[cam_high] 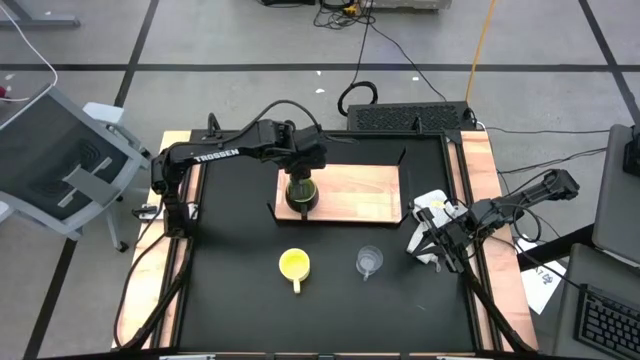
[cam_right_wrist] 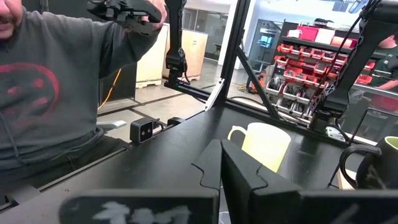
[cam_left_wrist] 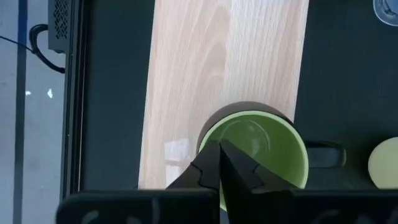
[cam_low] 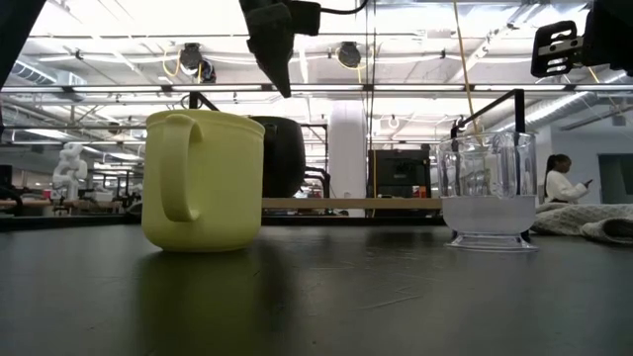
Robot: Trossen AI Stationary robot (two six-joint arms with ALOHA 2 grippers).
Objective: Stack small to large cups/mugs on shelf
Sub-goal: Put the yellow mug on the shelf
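- The olive-green mug [cam_high: 300,193] sits upright on the shelf [cam_high: 365,190], at the board's end nearest the left arm's base, handle poking out over the front edge.
- The left gripper [cam_left_wrist: 220,163] hangs right above that mug's rim — fingers pinched together, gripping nothing, with the pale green inside of the mug showing beyond them.
- So the largest cup looks placed; my read is that we're between steps, with the base of the stack set and two cups to go.
- The yellow mug [cam_high: 294,265] stands on the black tabletop [cam_high: 240,300] in front of the shelf, just forward of the green mug, handle pointing away from the board.
- The clear cup [cam_high: 369,262] stands beside it, also off the shelf, out in front of the board's middle.
- The right gripper [cam_right_wrist: 222,163] waits past the shelf's far end over the white cloth [cam_high: 432,205] — fingers closed together and empty.
- Next, I'd judge: lift clear of the green mug, spread the fingers, go for the yellow mug's rim or handle, then lower it squarely into the green one — an off-centre drop could catch on the rim.
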